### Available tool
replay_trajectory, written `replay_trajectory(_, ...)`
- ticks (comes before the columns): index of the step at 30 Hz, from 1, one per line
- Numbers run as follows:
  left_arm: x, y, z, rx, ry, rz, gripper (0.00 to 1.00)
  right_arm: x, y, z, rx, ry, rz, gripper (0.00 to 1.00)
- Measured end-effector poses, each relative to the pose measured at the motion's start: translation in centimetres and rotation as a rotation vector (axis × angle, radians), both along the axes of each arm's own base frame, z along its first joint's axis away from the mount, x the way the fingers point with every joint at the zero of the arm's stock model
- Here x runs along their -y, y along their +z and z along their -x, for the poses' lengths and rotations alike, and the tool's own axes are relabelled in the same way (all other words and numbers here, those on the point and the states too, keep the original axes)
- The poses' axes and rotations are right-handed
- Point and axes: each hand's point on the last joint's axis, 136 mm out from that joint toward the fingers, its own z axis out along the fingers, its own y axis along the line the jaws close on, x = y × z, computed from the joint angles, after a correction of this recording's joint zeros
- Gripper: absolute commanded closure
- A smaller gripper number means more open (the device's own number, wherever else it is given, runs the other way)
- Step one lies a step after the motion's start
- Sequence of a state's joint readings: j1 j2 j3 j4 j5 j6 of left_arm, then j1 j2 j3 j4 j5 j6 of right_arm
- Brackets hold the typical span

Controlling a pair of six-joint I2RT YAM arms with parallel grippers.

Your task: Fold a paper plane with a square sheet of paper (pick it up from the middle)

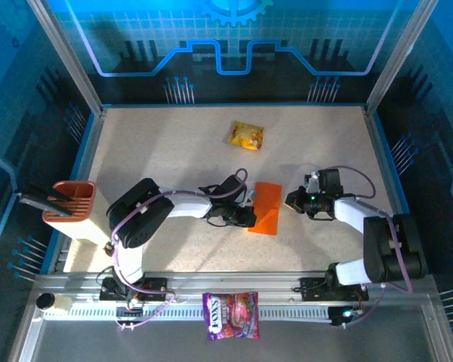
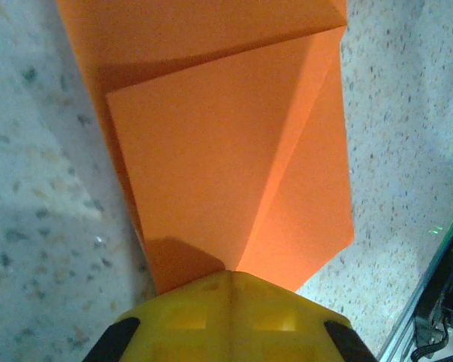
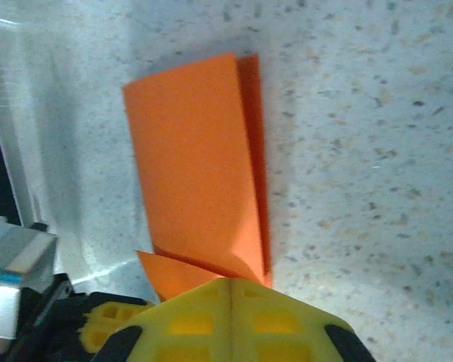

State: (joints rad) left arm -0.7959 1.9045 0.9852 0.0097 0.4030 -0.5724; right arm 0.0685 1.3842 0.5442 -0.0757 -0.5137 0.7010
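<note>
Top external view: on the table (image 1: 174,151) the square sheet of paper (image 1: 267,208), part-folded, lies flat between the arms. Closed, the left jaws meet its edge, likely pressing a crease; the right jaws are closed just beside it.

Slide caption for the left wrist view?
Left gripper, jaws shut, at the edge of the folded orange sheet on a speckled table.
</note>
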Motion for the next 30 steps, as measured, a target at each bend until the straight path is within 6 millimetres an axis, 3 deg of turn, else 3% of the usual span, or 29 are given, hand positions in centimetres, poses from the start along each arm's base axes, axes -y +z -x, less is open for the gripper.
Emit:
replay_trajectory(7, 0.1, 1.3, 1.7, 0.022, 0.023, -0.056, 0.9, -1.6, 1.0, 2.2, 0.012, 0.066, 0.03, 0.82)
replay_trajectory(15, 0.9, 5.2, -2.8, 0.141, 0.029, -0.037, 0.94, -2.2, -0.1, 5.4, -0.095, 0.08, 0.073, 0.68)
replay_trajectory(19, 1.1, 4.2, -4.2, 0.152, 0.012, -0.058, 0.96, -3.6, -0.3, 7.0, -0.131, 0.105, 0.073, 0.59)
replay_trajectory(25, 0.4, 0.1, -3.9, 0.108, -0.023, -0.143, 0.99, -4.7, -1.2, 9.0, -0.194, 0.1, 0.08, 0.55)
replay_trajectory(30, 0.4, 0.1, -4.2, 0.117, -0.019, -0.135, 0.99, -5.5, -1.8, 9.6, -0.233, 0.107, 0.08, 0.55)
